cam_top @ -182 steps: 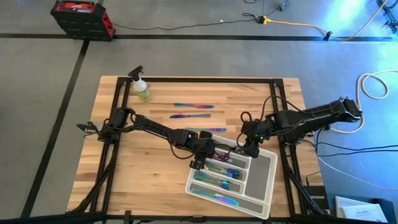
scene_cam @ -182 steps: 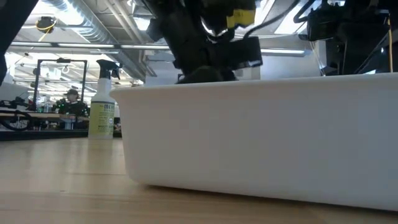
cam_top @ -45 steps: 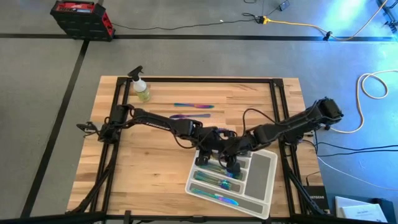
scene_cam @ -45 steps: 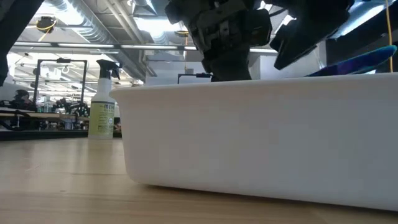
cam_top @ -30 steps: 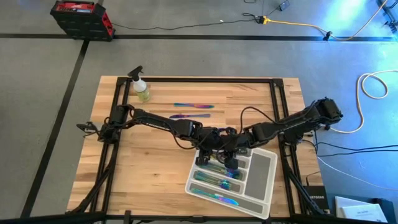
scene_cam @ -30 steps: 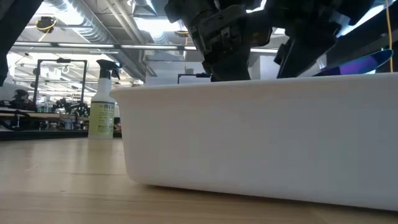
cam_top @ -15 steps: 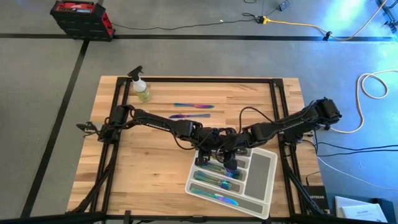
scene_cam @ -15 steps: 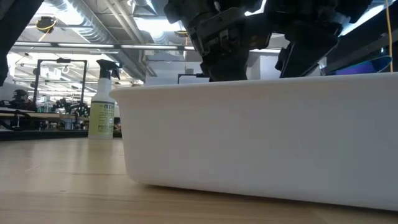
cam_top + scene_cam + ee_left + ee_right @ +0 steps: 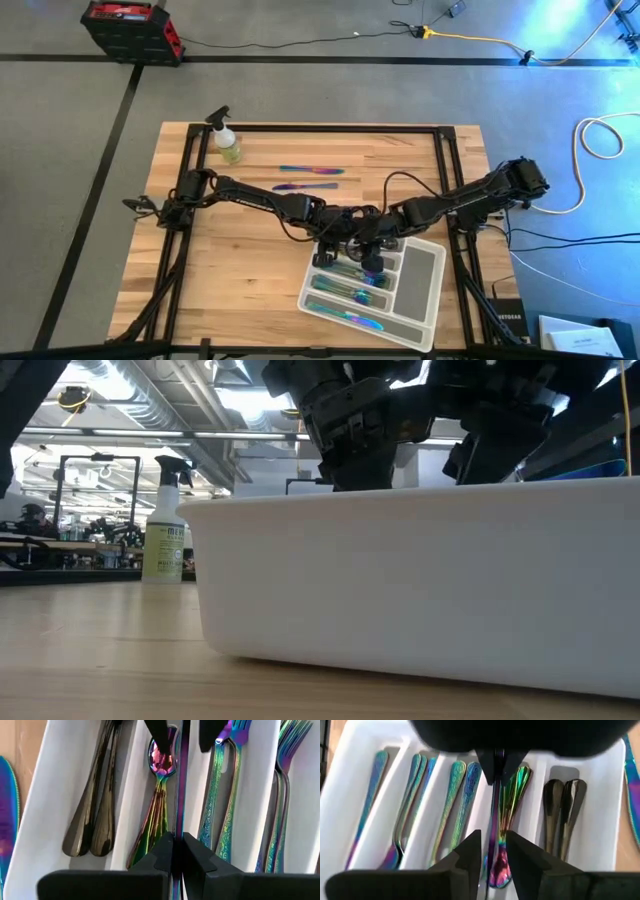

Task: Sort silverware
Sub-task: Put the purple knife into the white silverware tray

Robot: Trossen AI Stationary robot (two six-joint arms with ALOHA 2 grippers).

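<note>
You hold a slim, stiff, slippery knife (image 9: pixel 180 780) over the tray (image 9: pixel 428 300): left gripper (image 9: pixel 177 851) is clamped on it, right gripper (image 9: pixel 493 851) slightly apart around its blade. Grip it at the flat handle, not at the thin edge.

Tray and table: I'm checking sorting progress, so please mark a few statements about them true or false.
1. The left gripper is shut on a slim iridescent piece. True.
2. Two dark spoons lie in the tray. True.
3. The bottle stands in the tray. False: it stands on the table, near a corner.
4. All silverware is in the tray. False: two pieces lie on the table.
</note>
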